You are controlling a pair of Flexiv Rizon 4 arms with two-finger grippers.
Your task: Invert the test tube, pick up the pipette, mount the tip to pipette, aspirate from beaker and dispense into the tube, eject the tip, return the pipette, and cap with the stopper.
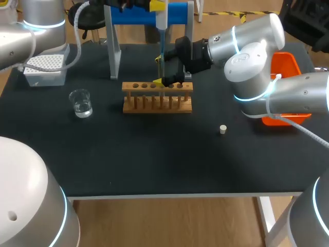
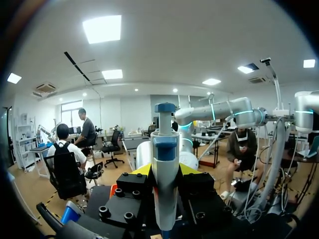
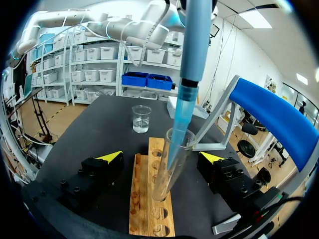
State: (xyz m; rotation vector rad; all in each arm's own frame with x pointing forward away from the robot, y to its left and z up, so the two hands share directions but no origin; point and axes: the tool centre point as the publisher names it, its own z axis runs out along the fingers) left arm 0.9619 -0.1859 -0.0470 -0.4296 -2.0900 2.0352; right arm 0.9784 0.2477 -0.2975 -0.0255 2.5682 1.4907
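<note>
Blue-and-white pipette (image 2: 165,174), tan wooden rack (image 1: 157,98), black table (image 1: 154,159), orange bin (image 1: 289,64), cream stopper (image 1: 223,129).

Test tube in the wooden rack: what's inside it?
The bluish tip of the pipette pokes down through the mouth of the test tube. Whether liquid lies at the bottom cannot be made out.

An orange bin (image 1: 290,64) is set at the black table's (image 1: 154,154) right edge; a wooden rack (image 1: 149,108) is placed mid-table.
</note>
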